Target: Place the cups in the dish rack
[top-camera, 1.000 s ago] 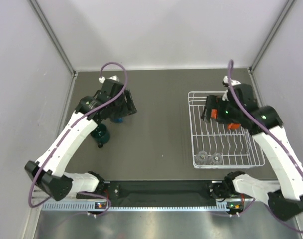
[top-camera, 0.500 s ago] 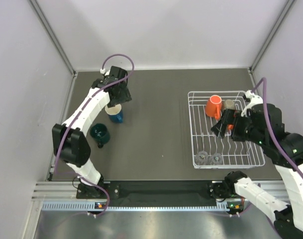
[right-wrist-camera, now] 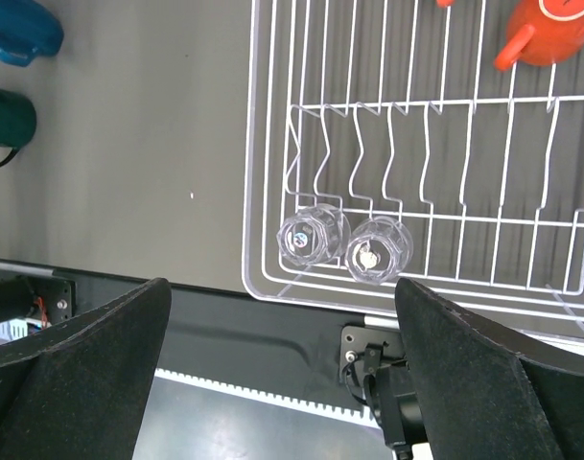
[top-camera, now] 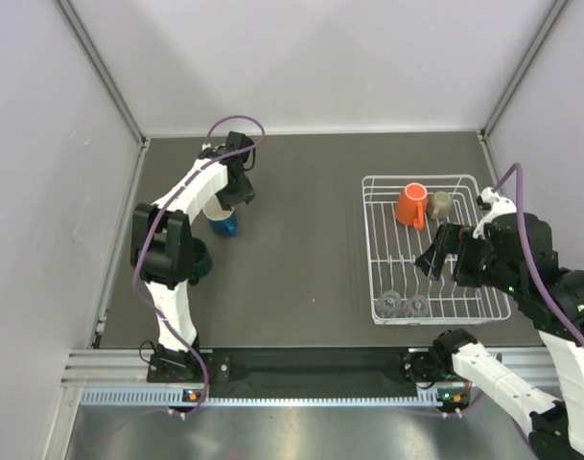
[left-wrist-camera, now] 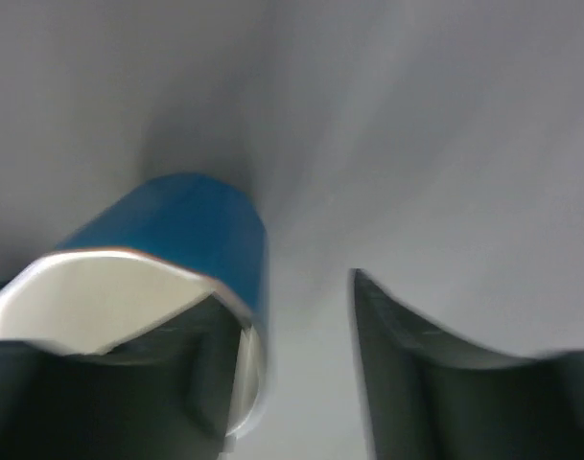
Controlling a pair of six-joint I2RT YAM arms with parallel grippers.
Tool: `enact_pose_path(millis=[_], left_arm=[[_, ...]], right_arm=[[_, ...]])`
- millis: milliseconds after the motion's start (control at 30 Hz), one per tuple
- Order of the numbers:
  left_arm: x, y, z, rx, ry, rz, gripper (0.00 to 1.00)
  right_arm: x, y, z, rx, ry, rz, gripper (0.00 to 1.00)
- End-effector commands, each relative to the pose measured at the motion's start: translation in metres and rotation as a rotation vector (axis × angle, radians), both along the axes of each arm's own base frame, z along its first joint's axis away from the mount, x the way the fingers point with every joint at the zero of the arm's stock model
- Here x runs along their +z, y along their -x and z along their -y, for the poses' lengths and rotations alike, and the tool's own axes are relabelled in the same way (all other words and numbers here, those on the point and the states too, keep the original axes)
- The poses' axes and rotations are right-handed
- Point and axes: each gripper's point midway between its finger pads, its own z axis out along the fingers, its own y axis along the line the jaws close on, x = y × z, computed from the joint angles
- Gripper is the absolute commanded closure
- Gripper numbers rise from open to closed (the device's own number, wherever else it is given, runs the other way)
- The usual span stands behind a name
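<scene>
Tabletop (top-camera: pixel 301 240): blue mug (left-wrist-camera: pixel 176 240) at left gripper (left-wrist-camera: pixel 290 302)

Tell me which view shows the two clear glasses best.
Right wrist: the clear glasses sit large and unobstructed in the dish rack. Top external shows them small, at the rack's near edge; left wrist doesn't show them.

Dark grey tabletop (top-camera: pixel 301 249), pale enclosure walls (top-camera: pixel 311 57), aluminium front rail (top-camera: pixel 311 396).

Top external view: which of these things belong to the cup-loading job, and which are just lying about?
Part of the job: dish rack, orange mug, beige mug, two clear glasses, blue mug, dark green cup.

Just there: purple cable, metal rail along the near edge.
</scene>
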Motion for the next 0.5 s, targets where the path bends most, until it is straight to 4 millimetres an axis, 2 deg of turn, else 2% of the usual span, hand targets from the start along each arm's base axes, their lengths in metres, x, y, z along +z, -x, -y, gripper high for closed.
enact_pose_path(millis=[0, 67, 133, 200, 233, 267, 333, 400, 433, 467], left_arm=[[0.013, -0.016, 0.000, 0.040, 0.017, 0.040, 0.53], [0.014, -0.017, -0.002, 0.043, 0.004, 0.040, 0.65], [0.016, -0.017, -0.004, 0.046, -0.004, 0.044, 0.70], [0.018, -0.016, -0.005, 0.034, -0.008, 0.041, 0.81], [0.018, -0.015, -0.005, 0.030, -0.010, 0.037, 0.88], [0.019, -0.013, -0.004, 0.019, -0.007, 0.033, 1.00], [0.021, -0.009, -0.003, 0.009, 0.000, 0.017, 1.00], [0.031, -0.005, 0.004, -0.024, 0.036, 0.015, 1.00], [0.043, -0.004, 0.008, -0.041, 0.064, 0.037, 1.00], [0.049, -0.001, 0.019, -0.076, 0.118, 0.035, 1.00]], right_arm=[[0.010, 0.003, 0.003, -0.010, -0.006, 0.024, 0.00], [0.011, 0.002, 0.001, -0.007, -0.010, 0.023, 0.00], [0.010, 0.000, 0.000, -0.004, -0.007, 0.018, 0.00], [0.009, -0.001, -0.001, 0.001, -0.008, 0.013, 0.00], [0.009, -0.001, -0.003, 0.005, -0.011, 0.011, 0.00], [0.008, -0.003, -0.004, 0.009, -0.013, 0.012, 0.00], [0.008, -0.004, -0.007, 0.018, -0.023, 0.008, 0.00], [0.006, -0.006, -0.010, 0.025, -0.030, 0.006, 0.00], [0.004, -0.007, -0.012, 0.030, -0.031, -0.001, 0.00], [0.002, -0.008, -0.012, 0.029, -0.031, -0.002, 0.00]])
